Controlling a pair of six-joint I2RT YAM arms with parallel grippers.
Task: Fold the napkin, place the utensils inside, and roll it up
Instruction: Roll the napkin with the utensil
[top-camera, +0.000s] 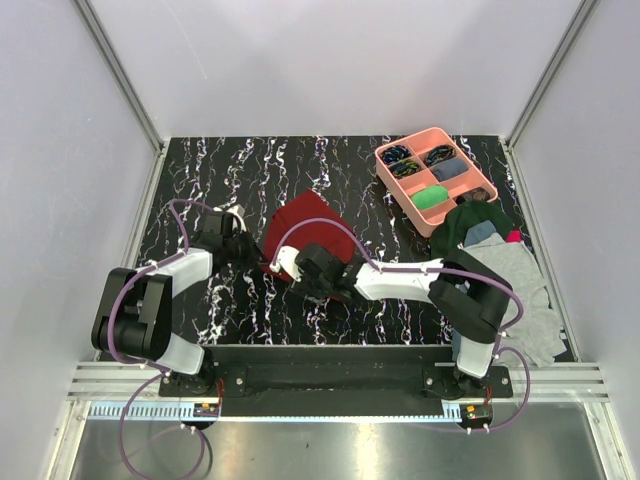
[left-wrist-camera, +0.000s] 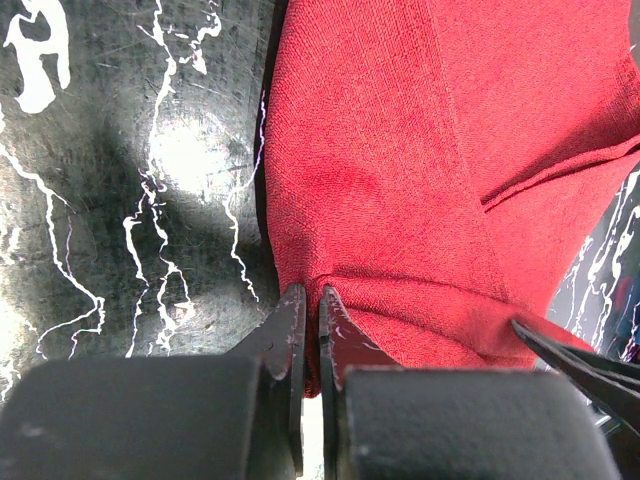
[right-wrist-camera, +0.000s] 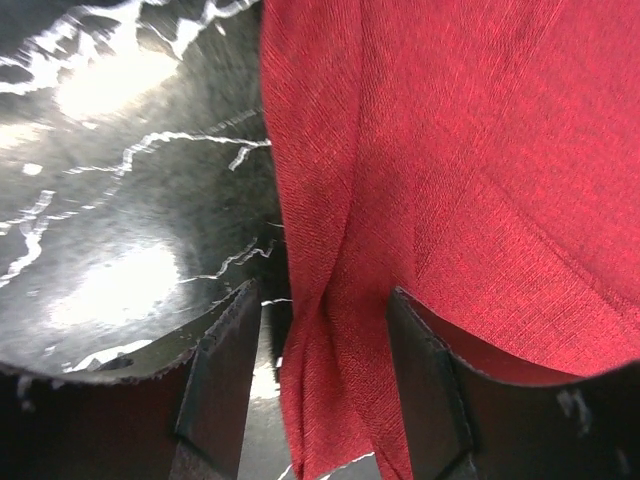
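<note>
**While left gripper (left-wrist-camera: 310, 312) pinches, right gripper (right-wrist-camera: 325, 385) straddles the napkin (top-camera: 312, 228)**

As I look down the left wrist camera, I see its jaws pressed almost together, with a puckered bit of the maroon cloth's edge nipped between them. On the right wrist camera the fingers (right-wrist-camera: 222, 385) stand apart, one on either side of a raised fold of the cloth. The fold runs between them without filling the gap (dark tabletop shows beside the left finger, so I read nothing as clamped there).

From overhead, both grippers sit at the near side of the napkin, the left one at its near-left edge and the right one just beside it along the near edge. The napkin lies rumpled and partly folded on the black marbled table (top-camera: 230, 170), about mid-table. Well off at the far right I can see a pink tray (top-camera: 411, 141), with a clothes pile (top-camera: 515, 275) on its near side, above the right arm's base.
</note>
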